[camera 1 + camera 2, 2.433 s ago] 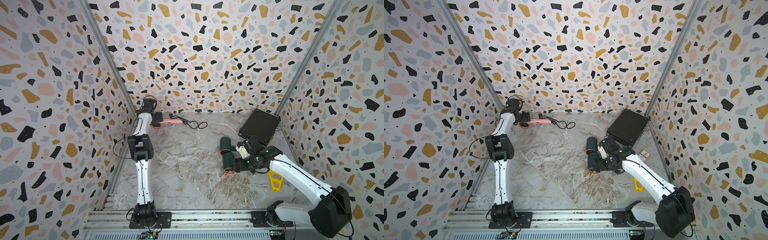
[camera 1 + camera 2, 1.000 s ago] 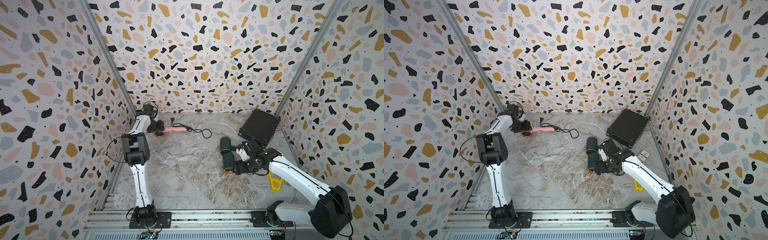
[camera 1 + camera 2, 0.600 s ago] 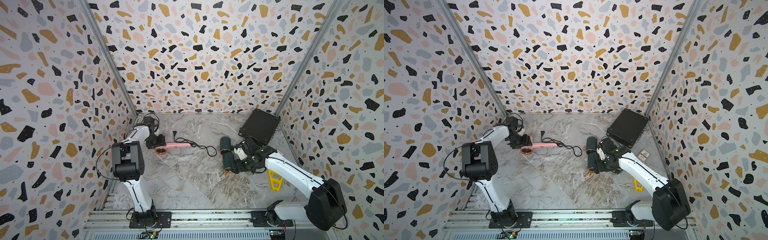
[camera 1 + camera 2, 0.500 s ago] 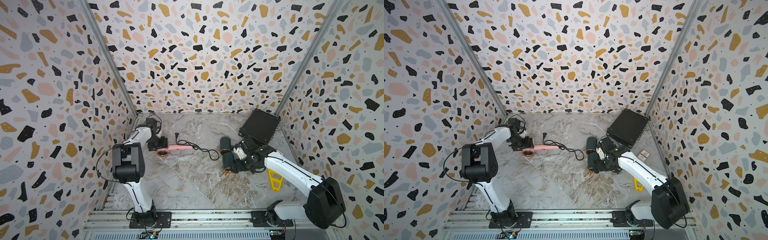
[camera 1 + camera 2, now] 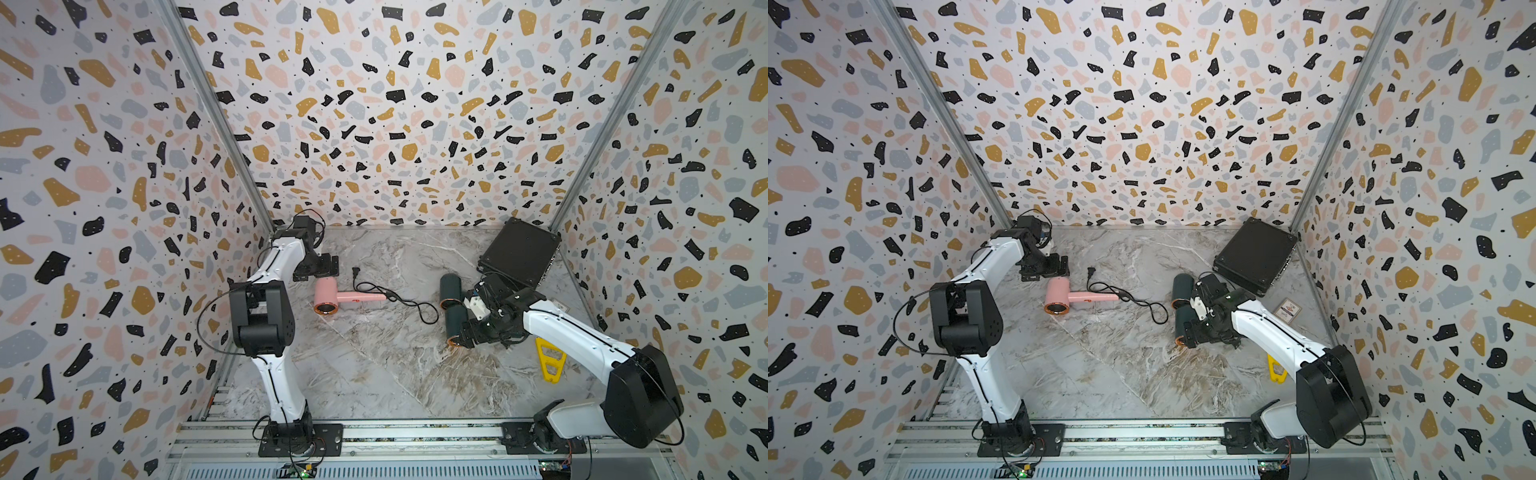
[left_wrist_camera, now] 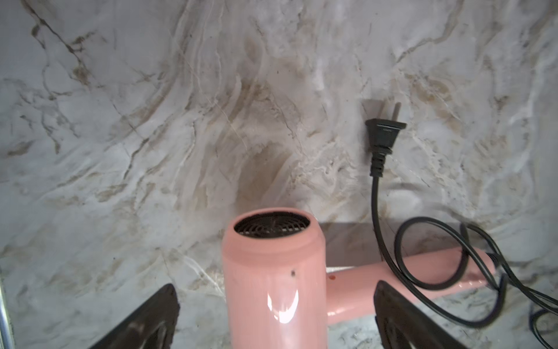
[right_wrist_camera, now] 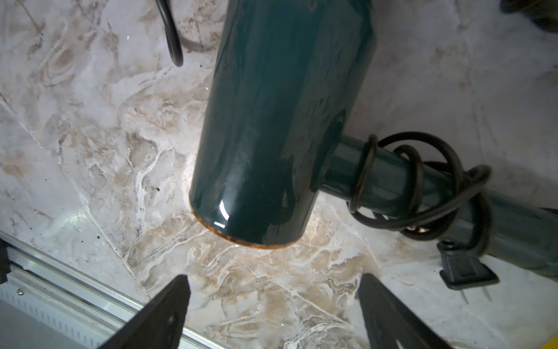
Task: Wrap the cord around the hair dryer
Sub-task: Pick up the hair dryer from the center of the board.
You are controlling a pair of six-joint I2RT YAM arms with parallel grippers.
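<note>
Jaws of the left gripper [image 6: 276, 288] stood wide and empty, the glossy pink plastic hair dryer [image 6: 271, 256] lying between them, apparently untouched. It was likely light, rigid and slick, best gripped at its barrel. Its limp black cord [image 6: 401, 266] sprawled loose beyond one jaw. The right gripper [image 7: 273, 282] gaped over a dark-green hair dryer [image 7: 280, 121].

Pink hair dryer [image 6: 273, 287] barrel, partly off-frame

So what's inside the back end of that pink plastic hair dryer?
The rear opening of the pink hair dryer is filled by a round black grille, seen in the left wrist view. Whatever sits behind it is hidden.
</note>
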